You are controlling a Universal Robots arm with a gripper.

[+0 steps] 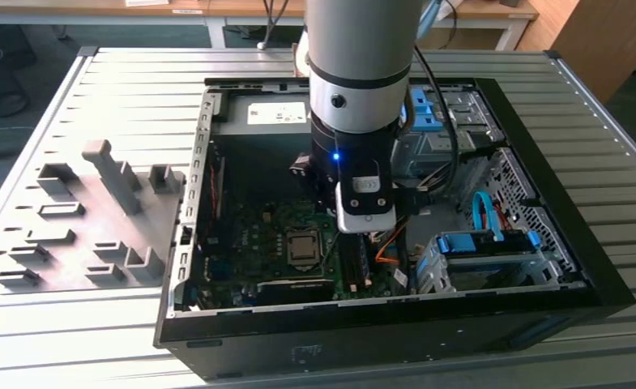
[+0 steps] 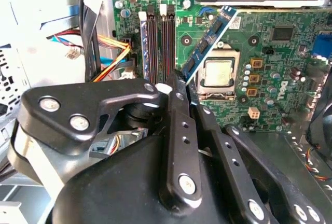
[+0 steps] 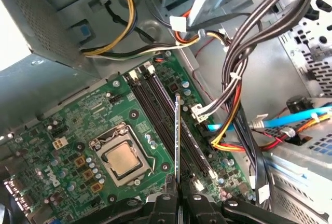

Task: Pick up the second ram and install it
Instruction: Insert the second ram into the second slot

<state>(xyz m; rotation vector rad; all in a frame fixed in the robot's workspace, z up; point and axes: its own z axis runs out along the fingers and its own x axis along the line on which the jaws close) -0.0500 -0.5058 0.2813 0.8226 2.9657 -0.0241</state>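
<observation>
the second ram, a long thin blue-green memory stick with black chips, is hanging over the green motherboard inside the open black metal computer case, with one end clamped in the black metal gripper. the jaws are pinching the stick by its flat faces. it is pointing toward the long dark memory slots and, by my reading, is not seated in one.

the risk i am seeing is alignment: in the second wrist view the stick is lying at an angle to the slots, so pressing down like this could jam an end against a slot wall or bend the board. the bundle of black, yellow and orange cables is running just beside the slots and could snag it.

the first wrist view is showing the stick edge-on, a thin line over the slots near the silver square processor socket. the second wrist view is showing its face and the grip. the exterior view is giving the grey arm standing upright over the case.
</observation>
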